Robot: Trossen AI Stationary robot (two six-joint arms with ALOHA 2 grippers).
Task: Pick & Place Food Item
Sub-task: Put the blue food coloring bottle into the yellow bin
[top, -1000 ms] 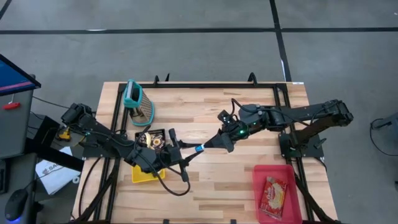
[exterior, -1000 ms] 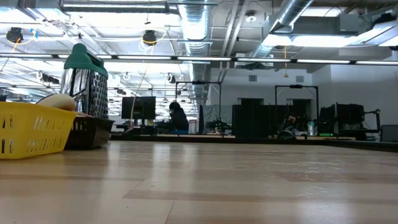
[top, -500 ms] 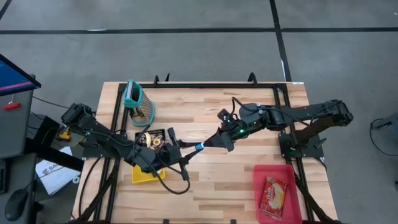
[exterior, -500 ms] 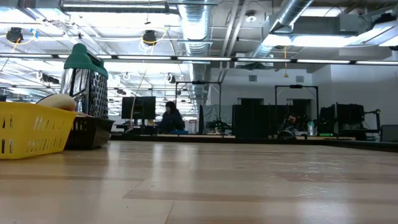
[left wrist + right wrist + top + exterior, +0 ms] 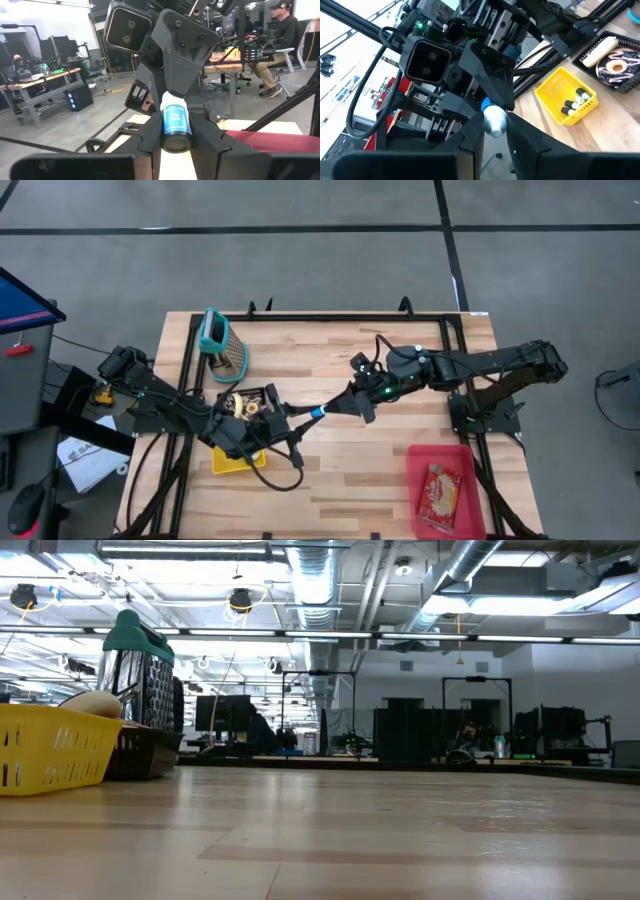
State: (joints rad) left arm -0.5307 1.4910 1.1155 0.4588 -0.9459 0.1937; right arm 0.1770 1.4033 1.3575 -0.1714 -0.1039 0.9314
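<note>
A small bottle [image 5: 315, 413] with a blue label, a dark base and a pale cap hangs level above the table's middle, between my two grippers. My left gripper [image 5: 305, 418] comes from the table's left and is shut on the bottle's base end [image 5: 176, 142]. My right gripper [image 5: 328, 409] comes from the right and is opening around the cap end [image 5: 494, 121]. A yellow basket [image 5: 238, 460] holding several small bottles stands under the left arm. The low view shows neither arm. My left gripper pinches the bottle's blue-labelled body near its dark base [image 5: 176, 131] between its two fingers. The fingers point level, from the table's left, and lie along the bottle. The bottle is lifted clear and lies level, cap away from this gripper. My right gripper has the bottle's pale cap [image 5: 495, 120] between its two fingertips. It comes from the table's right, slanting slightly down, in line with the bottle. The cap alone shows between the fingers; the body reaches beyond them toward the left gripper.
A black tray [image 5: 272, 392] with a doughnut and other food lies beside the yellow basket. A metal grater [image 5: 222, 345] with a teal handle stands at the far left. A red bin [image 5: 412, 470] with a snack packet [image 5: 440, 492] sits at the near right. Bare wood lies between them.
</note>
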